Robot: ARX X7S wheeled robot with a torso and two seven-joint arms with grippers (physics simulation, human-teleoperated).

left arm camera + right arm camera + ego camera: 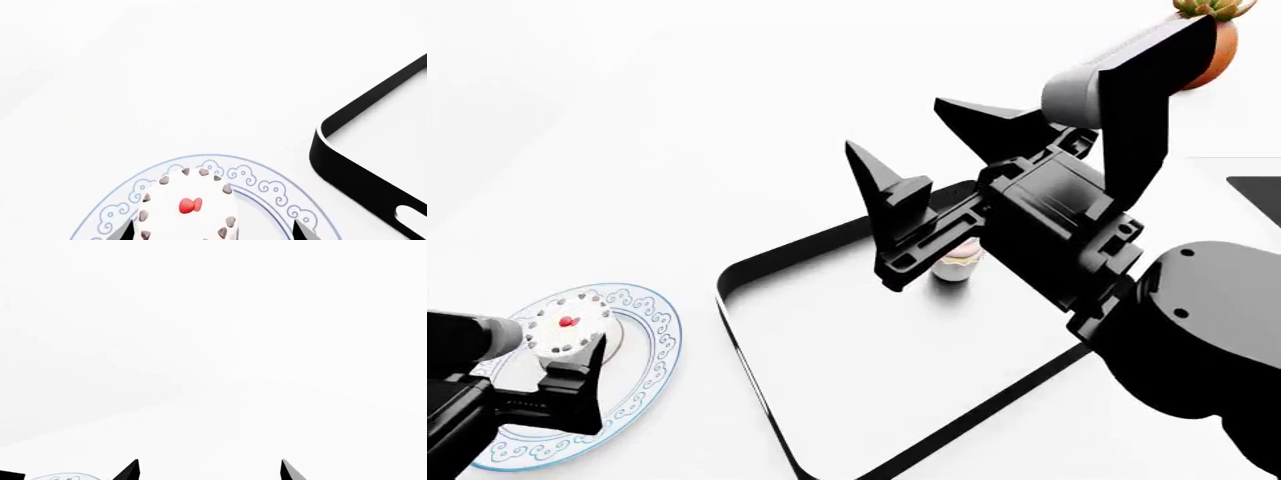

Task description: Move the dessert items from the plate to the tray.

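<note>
The round white mini cake (190, 205) with a red centre and dark dots sits on the blue-bordered plate (267, 187). My left gripper (212, 231) is open, its fingertips (125, 231) either side of the cake; a gap shows on one side. In the head view the plate (654, 330), the cake (566, 323) and the left gripper (566, 348) are at lower left. The pink cupcake (960, 264) stands on the black-rimmed tray (727, 300), partly hidden behind my right gripper (897, 125), which is raised above the tray, open and holding nothing (210, 470).
An orange-brown pot with a green plant (1214, 40) stands at the far right, behind the right arm. A dark object (1257, 195) shows at the right edge. The tray's corner (347, 165) lies close beside the plate.
</note>
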